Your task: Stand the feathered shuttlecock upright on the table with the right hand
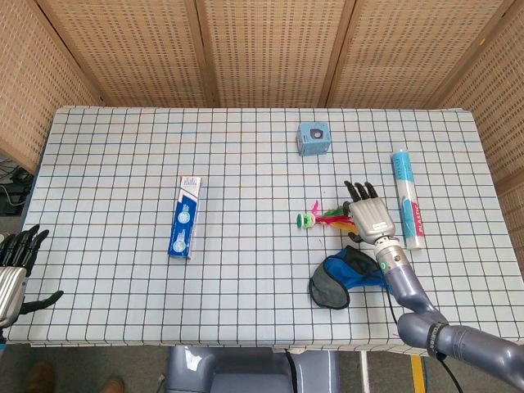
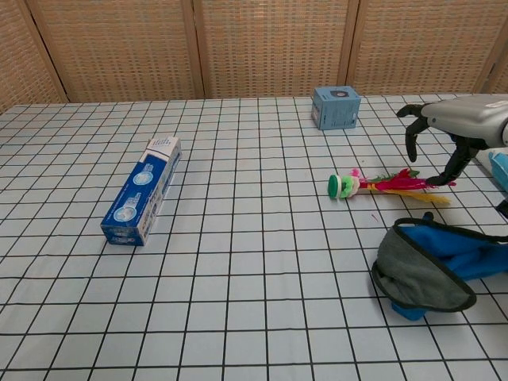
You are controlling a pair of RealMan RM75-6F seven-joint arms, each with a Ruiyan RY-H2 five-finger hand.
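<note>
The left hand [image 1: 12, 274] hangs off the table's near left corner, fingers spread, empty. Nearest on the table [image 1: 115, 164] lies a blue pouch [image 2: 432, 266]; just beyond it the shuttlecock [image 2: 381, 184] lies on its side, base leftward. The right hand [image 2: 456, 127] hovers over its feathers, fingers apart and curved down, holding nothing.

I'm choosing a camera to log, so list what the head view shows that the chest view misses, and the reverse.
Only the head view shows the left hand and the whole white tube. Both views show the right hand's fingers held above the lying shuttlecock. Both show the right hand, blue box, small cube and blue pouch.
</note>
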